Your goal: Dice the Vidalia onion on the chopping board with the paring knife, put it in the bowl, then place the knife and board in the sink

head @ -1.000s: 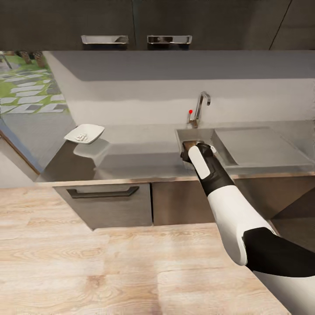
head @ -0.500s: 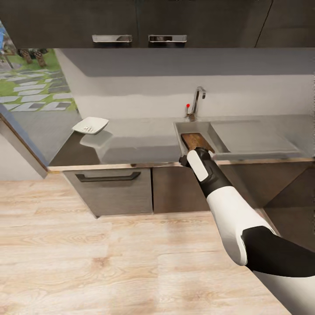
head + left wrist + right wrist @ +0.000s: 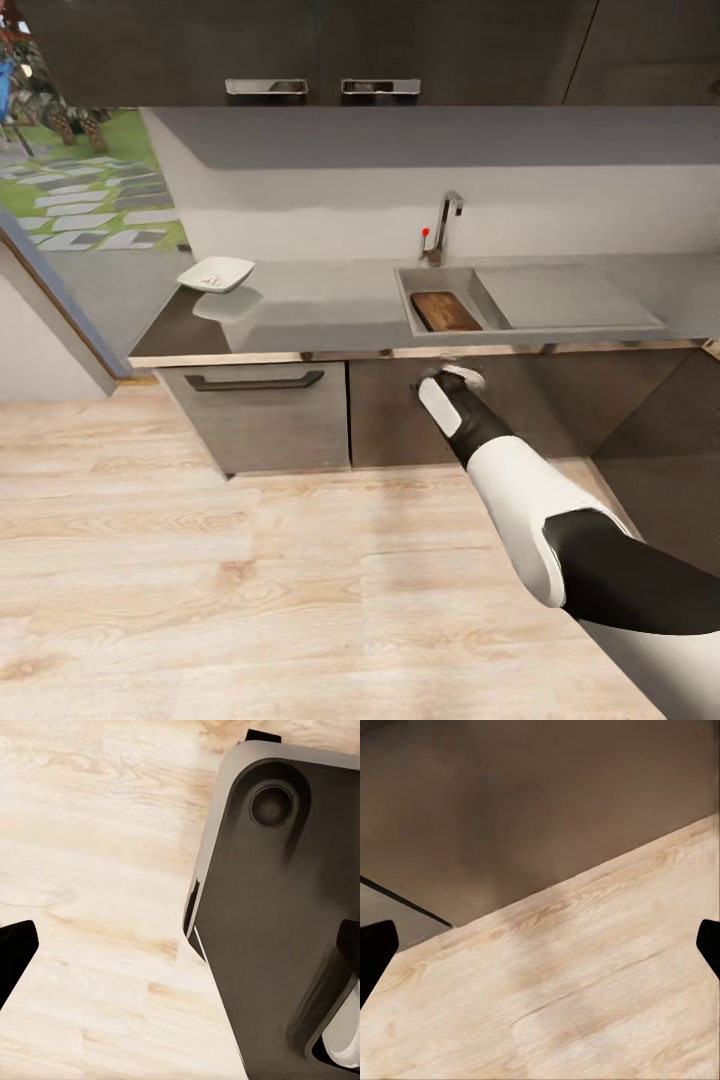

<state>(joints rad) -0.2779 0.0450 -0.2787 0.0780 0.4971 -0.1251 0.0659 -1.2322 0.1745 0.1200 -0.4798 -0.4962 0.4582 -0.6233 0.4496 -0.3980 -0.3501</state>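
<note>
Light wooden plank flooring [image 3: 250,560] fills the foreground, and over it the white-and-black right arm reaches forward, its right claw [image 3: 445,378] hanging in front of the dark cabinet fronts [image 3: 255,425], below the bench edge. In the right wrist view both dark fingertips [image 3: 375,952] sit at opposite edges with bare floor between them, so that claw is spread apart and empty. The left wrist view likewise shows the left claw [image 3: 180,956] with its tips wide apart over floor and the robot's own dark grey base [image 3: 285,915], gripping nothing. Beyond lies the glossy dark grey bench [image 3: 320,315]; the brown wooden rectangular chopping board [image 3: 446,311] lies flat in the grey steel sink [image 3: 412,312], by its judged-stiff, light build best lifted at a short edge or handle slot. Left, well apart, stands the white shallow squarish bowl [image 3: 216,273] holding tiny white diced onion [image 3: 210,279]. Farthest, the chrome tap with red knob [image 3: 440,230] meets the grey backsplash [image 3: 400,200]. No paring knife can be made out
</note>
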